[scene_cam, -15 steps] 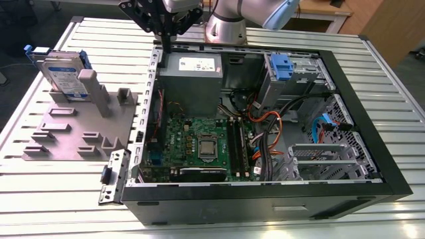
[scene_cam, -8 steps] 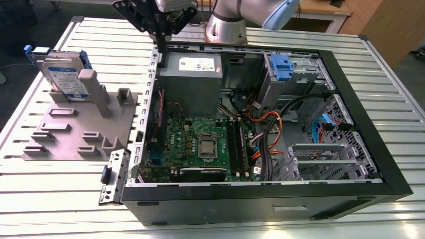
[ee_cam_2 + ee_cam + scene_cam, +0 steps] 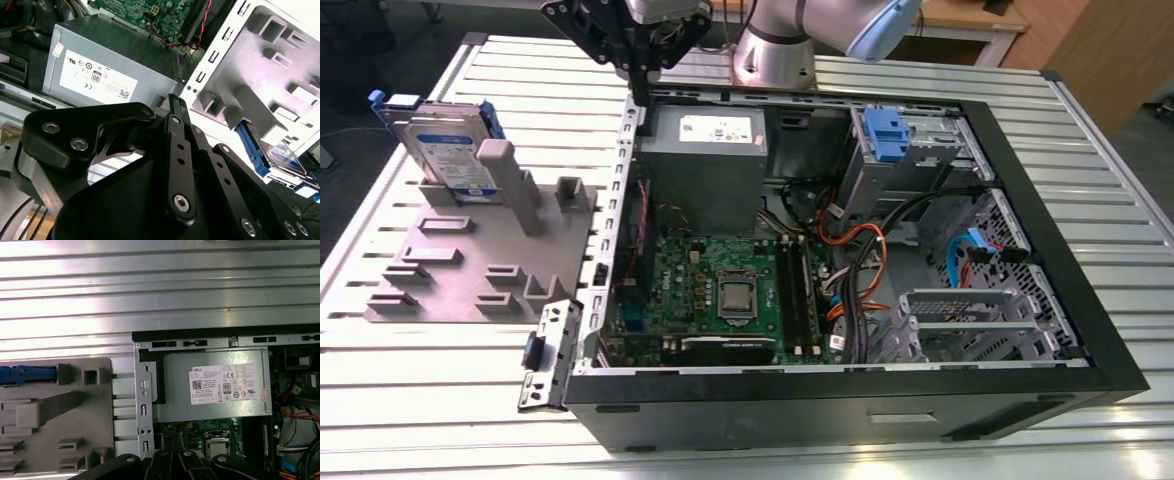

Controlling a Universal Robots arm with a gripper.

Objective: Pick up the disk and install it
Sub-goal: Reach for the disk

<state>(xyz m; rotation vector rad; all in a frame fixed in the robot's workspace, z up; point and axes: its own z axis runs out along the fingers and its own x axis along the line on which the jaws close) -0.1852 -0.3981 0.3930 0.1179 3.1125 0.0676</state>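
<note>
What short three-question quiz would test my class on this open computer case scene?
1. True or false: the silver-grey hard drive in its blue plastic carrier stands upright on the grey plastic fixture, outside the black metal computer case.
2. The black gripper hangs nearest to: A) the grey metal power-supply box; B) the green motherboard; C) the orange cables.
3. Fill in: the hard drive stands to the exterior view's ___ of the case.
Key: 1 true; 2 A; 3 left.
</note>
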